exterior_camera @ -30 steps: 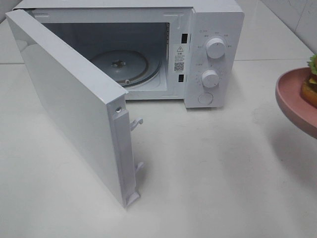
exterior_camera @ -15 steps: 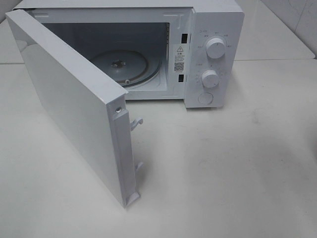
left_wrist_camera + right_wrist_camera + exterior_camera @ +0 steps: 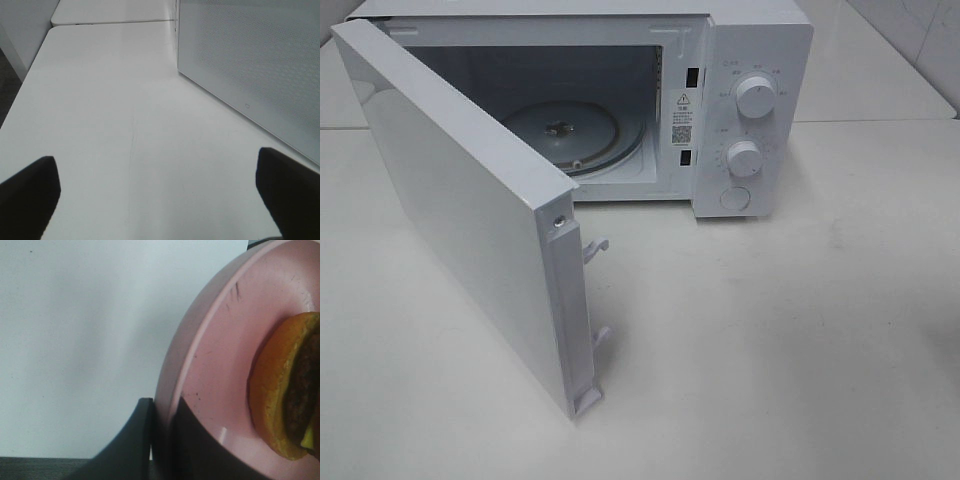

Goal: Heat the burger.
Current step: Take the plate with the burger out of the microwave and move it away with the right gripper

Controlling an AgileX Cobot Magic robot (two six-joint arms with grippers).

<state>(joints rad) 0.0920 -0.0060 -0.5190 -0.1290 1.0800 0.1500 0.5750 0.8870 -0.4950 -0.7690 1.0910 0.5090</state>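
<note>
Right pincer (image 3: 162,440) pinches the pink plate (image 3: 215,380) rim bearing the burger (image 3: 285,390); left pincer (image 3: 160,192) gapes wide, empty

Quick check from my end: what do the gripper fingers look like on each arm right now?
Only the fingers show. The left gripper has two broad, matte black fingers with blunt ends. The right gripper has dark grey-black, flat, tapering fingers. No cables or markings are visible; the arms are out of view.
</note>
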